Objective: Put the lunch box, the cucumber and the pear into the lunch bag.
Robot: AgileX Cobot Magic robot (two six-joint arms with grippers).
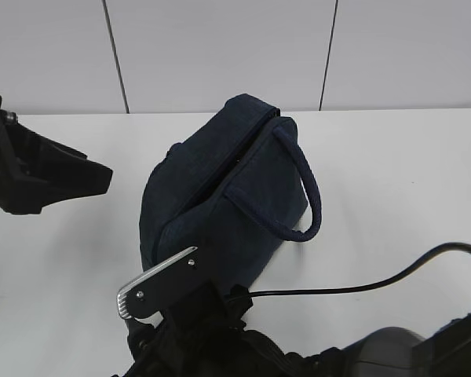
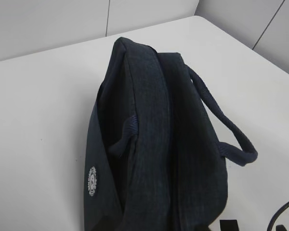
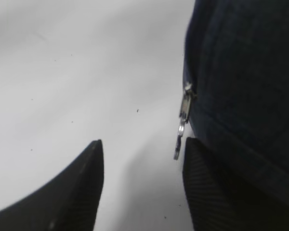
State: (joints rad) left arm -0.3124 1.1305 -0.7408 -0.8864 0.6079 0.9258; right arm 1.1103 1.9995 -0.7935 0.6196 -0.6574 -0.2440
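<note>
While beside the lunch bag (image 3: pixel 245 86), right pincer (image 3: pixel 142 183) agape near zip pull (image 3: pixel 182 126).

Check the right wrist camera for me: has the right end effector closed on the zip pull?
No: the right end effector is open, and the metal zip pull hangs from the lunch bag just beside its right finger, ungripped.

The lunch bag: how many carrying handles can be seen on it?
2. On the lunch bag, one handle loops out over the table on the right side; the other handle lies flat against the left side, partly hidden in the fabric.
</note>
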